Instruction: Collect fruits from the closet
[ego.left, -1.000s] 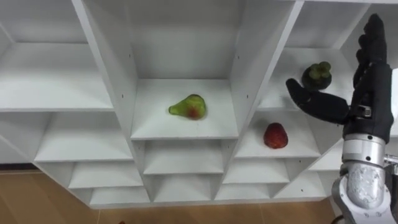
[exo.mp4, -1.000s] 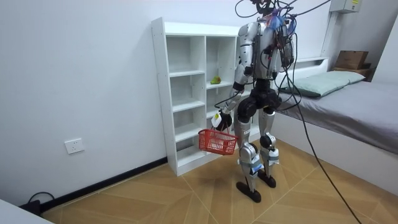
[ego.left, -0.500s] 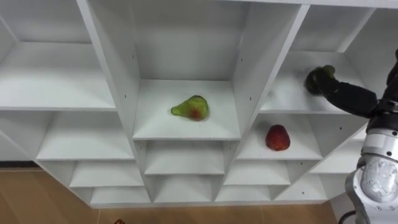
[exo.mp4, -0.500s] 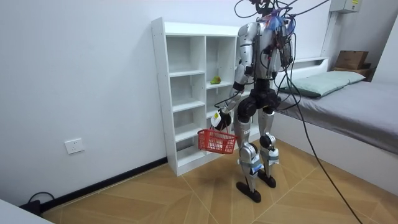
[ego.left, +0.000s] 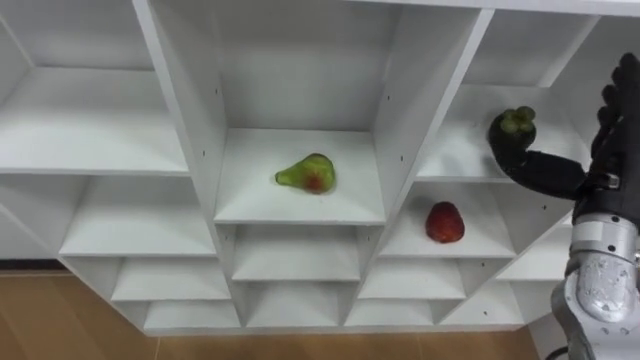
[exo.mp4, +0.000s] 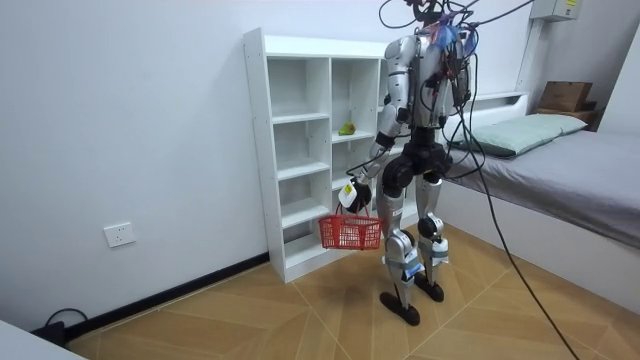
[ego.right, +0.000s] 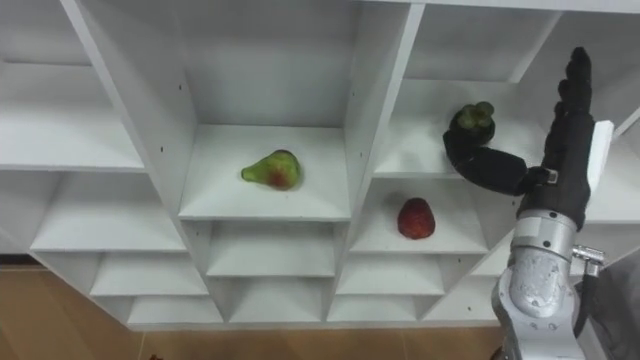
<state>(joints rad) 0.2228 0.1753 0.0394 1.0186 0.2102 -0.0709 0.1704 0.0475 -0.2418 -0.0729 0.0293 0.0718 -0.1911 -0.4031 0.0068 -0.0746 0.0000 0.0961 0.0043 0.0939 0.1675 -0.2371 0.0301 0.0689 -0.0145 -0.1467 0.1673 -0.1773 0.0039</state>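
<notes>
A white closet of open cubbies faces me. A green pear with a red blush lies in the middle cubby. To its right and one shelf lower sits a red fruit. A dark mangosteen sits in the upper right cubby. My right hand is open in front of that cubby, fingers pointing forward. Its thumb stretches left to just below the mangosteen. I cannot tell whether they touch. In the room view my left hand hangs low, shut on the handle of a red basket.
I stand upright close to the closet, at its right end in the room view. A bed with a pillow lies on the room view's right. The wooden floor behind me is open. The cubbies at left hold nothing.
My right hand shifted a little at the upper right cubby, and its thumb now sits under the mangosteen. The basket swung slightly.
</notes>
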